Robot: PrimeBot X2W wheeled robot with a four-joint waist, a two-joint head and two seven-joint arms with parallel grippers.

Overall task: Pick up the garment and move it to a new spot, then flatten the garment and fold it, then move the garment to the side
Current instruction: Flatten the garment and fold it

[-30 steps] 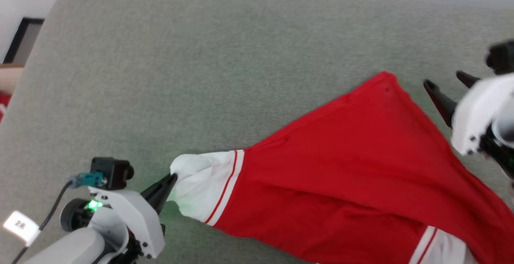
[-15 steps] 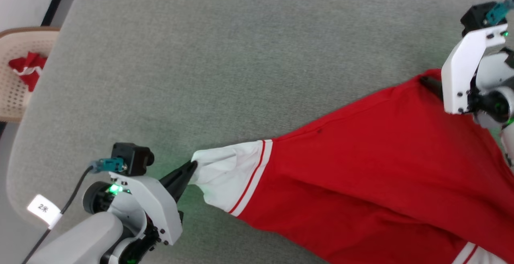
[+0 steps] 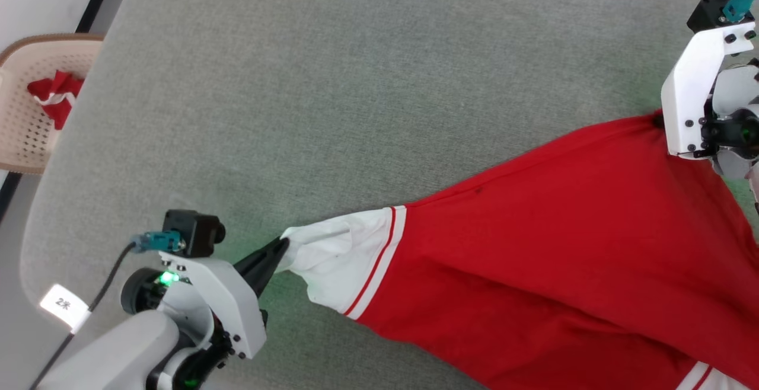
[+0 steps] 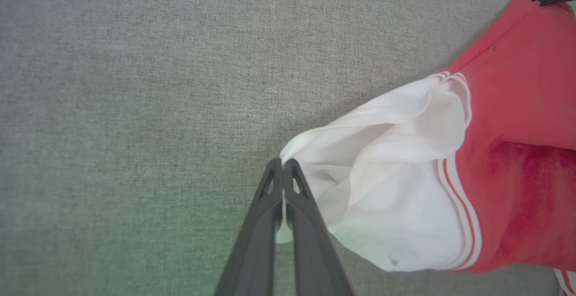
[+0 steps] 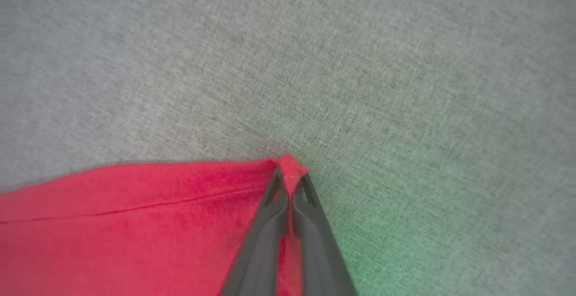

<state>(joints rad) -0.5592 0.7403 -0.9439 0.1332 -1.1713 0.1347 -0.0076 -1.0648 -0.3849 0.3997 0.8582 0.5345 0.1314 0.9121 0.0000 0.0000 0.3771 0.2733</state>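
Looking at one garment, soft and light, lying stretched across the gray desk, reaching from near the desk's near left corner out toward its right side. Pinching the tip of one white sleeve with the left claw, clenched tight on the cloth. Pinching a red corner with the right claw, clamped on the cloth too, with a little red nub poking out past the tips. Pulling the far edge of the cloth into a straight line between the two. Guessing at floppy, bendy cloth, not slippery, not breakable, sagging and bunching wherever left unheld. Taking hold best at corners, sleeve tips and the bottom edge, pinching a good bit of cloth. Counting now: one garment, two white sleeves, two claws, one desk, plus one tan holey basket past the desk's left edge, holding one small red-and-white cloth.
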